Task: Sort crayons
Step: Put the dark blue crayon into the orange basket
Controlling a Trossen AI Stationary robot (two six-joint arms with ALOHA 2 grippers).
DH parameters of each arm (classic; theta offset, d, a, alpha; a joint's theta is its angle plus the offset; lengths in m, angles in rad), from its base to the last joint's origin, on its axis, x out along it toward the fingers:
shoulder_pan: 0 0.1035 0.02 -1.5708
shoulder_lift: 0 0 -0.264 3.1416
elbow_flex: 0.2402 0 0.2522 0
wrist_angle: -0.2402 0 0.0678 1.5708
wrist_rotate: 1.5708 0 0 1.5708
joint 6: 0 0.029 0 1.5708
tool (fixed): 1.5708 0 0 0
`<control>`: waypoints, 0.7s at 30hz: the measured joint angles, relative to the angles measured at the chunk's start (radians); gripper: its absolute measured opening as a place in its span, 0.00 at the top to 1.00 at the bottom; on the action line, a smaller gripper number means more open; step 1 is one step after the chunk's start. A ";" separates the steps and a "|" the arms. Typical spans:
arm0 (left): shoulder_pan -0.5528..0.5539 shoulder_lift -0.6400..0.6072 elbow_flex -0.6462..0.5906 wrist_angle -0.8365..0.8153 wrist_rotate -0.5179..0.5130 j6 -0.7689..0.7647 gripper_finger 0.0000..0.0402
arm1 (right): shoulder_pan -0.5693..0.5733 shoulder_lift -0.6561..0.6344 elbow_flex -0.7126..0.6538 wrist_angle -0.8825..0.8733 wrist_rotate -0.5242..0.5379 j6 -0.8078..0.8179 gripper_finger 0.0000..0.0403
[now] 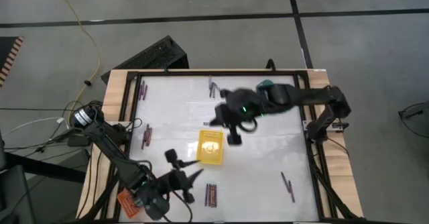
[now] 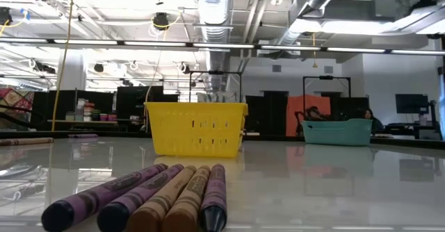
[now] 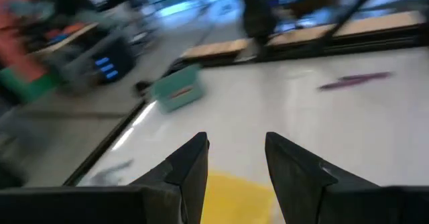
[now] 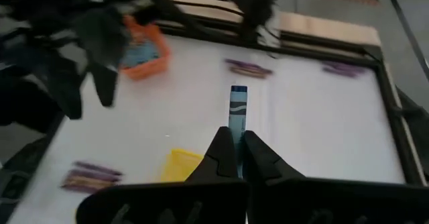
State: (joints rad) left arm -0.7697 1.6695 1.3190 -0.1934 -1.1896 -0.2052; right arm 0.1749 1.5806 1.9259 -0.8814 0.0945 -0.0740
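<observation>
Glossy white table, plastic baskets, paper-wrapped wax crayons

The smooth white tabletop (image 2: 334,183) is showing a mirror-like gloss, reflecting the yellow slotted plastic basket (image 2: 197,128) and the teal plastic tray (image 2: 337,132); its pale wooden border (image 1: 110,96) is looking matt, and the purple and tan wax crayons (image 2: 149,197) are wearing matt paper wrappers over shinier tips.

**Bright, glossy, blurred at the wrists**

Lit evenly from ceiling strips (image 2: 174,43), bright in the low view. Glossy table (image 1: 268,157) mirroring the yellow tray (image 2: 196,129) and throwing pale glare. Nearest crayons (image 2: 139,197) soft, out of focus. Left wrist view heavily motion-smeared; right wrist view blurred toward its far edge. Shadows faint.
</observation>
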 joint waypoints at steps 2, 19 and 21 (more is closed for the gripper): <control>0.016 0.000 0.000 0.116 0.064 0.130 0.65 | 0.065 0.000 0.000 0.001 0.042 0.003 1.00; 0.118 0.000 0.000 0.623 0.350 0.596 0.65 | 0.539 0.004 0.000 0.137 0.485 -0.105 1.00; 0.134 0.000 0.000 0.686 0.425 0.628 0.65 | 0.578 0.004 0.000 0.184 0.537 -0.144 1.00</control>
State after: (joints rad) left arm -0.6360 1.6695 1.3190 0.4927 -0.7646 0.4233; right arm 0.7529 1.5848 1.9261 -0.6975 0.6315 -0.2184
